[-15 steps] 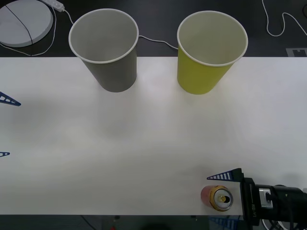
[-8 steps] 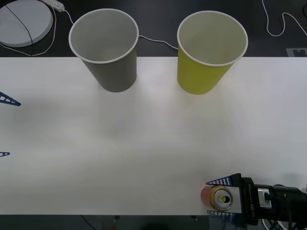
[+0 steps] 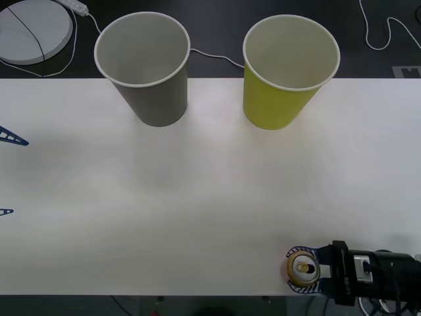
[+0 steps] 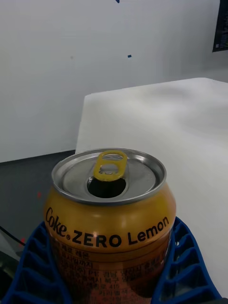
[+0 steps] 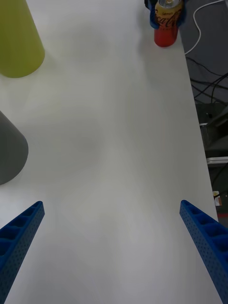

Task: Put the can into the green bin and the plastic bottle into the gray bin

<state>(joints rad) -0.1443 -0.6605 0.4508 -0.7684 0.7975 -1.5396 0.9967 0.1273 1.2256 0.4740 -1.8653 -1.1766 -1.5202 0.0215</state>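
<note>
1. Where the white table [image 3: 210,197] meets its near edge on the robot's right, the can [image 3: 302,268] stands upright, its gold tab up.
2. The right gripper [image 3: 304,269] has its blue fingers [image 4: 187,266] pressed against both sides of the can.
3. The left gripper [image 5: 114,251] hangs spread wide over the table's left side, holding nothing.
4. The gray bin [image 3: 146,72] and the green bin [image 3: 286,72] stand upright at the far edge, well apart from the can.
</note>
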